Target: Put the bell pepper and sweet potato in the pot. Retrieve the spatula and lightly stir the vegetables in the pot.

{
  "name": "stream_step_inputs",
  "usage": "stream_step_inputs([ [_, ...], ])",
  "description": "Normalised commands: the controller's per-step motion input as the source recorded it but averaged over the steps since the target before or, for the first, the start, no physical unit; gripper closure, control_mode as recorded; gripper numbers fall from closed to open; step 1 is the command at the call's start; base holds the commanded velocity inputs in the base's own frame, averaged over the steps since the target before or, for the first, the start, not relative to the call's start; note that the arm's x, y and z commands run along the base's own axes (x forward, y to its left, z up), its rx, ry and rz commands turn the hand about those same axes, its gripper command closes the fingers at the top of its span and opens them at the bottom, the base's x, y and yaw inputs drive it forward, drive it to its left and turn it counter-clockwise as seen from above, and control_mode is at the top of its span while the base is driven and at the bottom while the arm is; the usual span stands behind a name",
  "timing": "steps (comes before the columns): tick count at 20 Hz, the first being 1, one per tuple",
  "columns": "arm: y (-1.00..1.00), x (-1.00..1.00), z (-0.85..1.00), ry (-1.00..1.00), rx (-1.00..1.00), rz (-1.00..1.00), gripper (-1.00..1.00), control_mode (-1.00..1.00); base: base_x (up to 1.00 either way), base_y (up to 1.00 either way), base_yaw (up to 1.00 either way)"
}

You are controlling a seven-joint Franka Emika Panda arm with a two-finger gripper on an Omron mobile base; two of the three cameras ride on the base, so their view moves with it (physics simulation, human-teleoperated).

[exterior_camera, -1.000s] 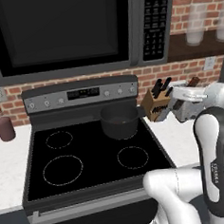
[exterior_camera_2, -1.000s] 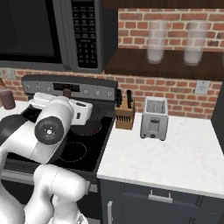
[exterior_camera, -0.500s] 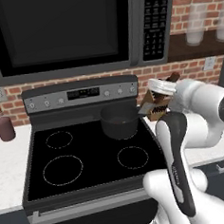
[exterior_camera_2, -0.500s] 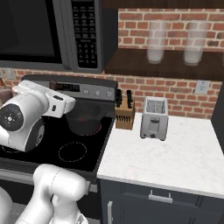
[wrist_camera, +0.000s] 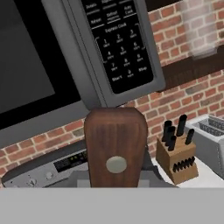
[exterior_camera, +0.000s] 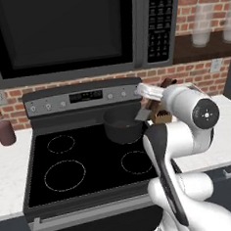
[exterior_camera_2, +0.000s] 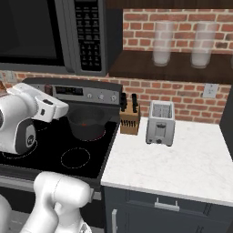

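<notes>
Pot [exterior_camera: 124,127] sits just below the pincer [exterior_camera: 142,116], which is clenched on the wooden spatula [wrist_camera: 115,146], handle upright.

A dark grey pot [exterior_camera: 123,126] on a black stove [exterior_camera: 87,164], red brick wall [exterior_camera_2: 182,91], brown wooden spatula [wrist_camera: 116,146].

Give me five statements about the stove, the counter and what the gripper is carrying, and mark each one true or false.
1. The pot sits on a back burner of the stove. True.
2. The knife block stands between the stove and the toaster. True.
3. The gripper is open and carries nothing. False: it is shut on a wooden spatula, seen in the hand view.
4. The toaster stands on the stovetop. False: it is on the white counter.
5. The microwave hangs above the stove. True.
</notes>
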Motion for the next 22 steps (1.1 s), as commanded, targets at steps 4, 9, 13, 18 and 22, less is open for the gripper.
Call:
stream_step_inputs([
  [4, 0.07, 0.19, -0.35, 0.00, 0.00, -0.05, 1.00, -1.00, 0.00, 0.00, 0.00],
  [9, 0.02, 0.32, -0.24, -0.03, 0.00, -0.04, 1.00, -1.00, 0.00, 0.00, 0.00],
  [13, 0.04, 0.21, -0.23, -0.08, 0.00, -0.02, 1.00, -1.00, 0.00, 0.00, 0.00],
  [18, 0.04, 0.22, -0.36, -0.05, 0.00, -0.02, 1.00, -1.00, 0.00, 0.00, 0.00],
  [22, 0.00, 0.41, -0.30, 0.00, 0.00, -0.03, 1.00, -1.00, 0.00, 0.00, 0.00],
])
